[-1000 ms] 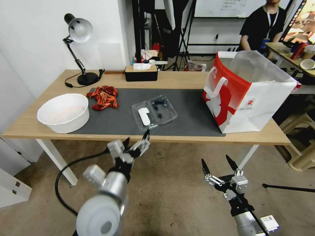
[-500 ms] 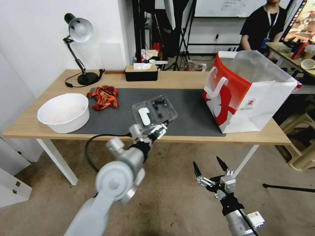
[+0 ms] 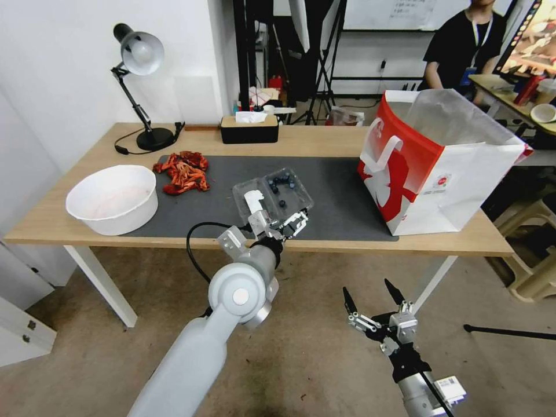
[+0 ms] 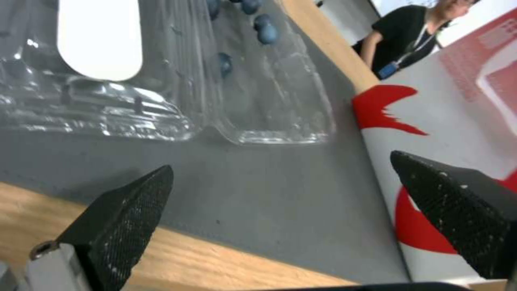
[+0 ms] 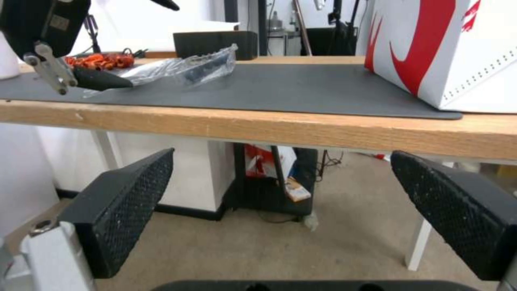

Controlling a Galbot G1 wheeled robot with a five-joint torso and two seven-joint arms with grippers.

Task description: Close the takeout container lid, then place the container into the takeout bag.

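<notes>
so the takeout container (image 3: 273, 197) lies flat open mid-mat on the table (image 3: 324, 139), lid (image 3: 253, 204) at its 9 o'clock, takeout bag (image 3: 431, 168) off at 3, left gripper (image 3: 277, 222) fingers spread at its near edge, right gripper (image 3: 373, 299) spread too, below the table.

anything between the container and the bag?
Nothing: bare grey mat between the container and the bag, in the head view and the left wrist view.
</notes>
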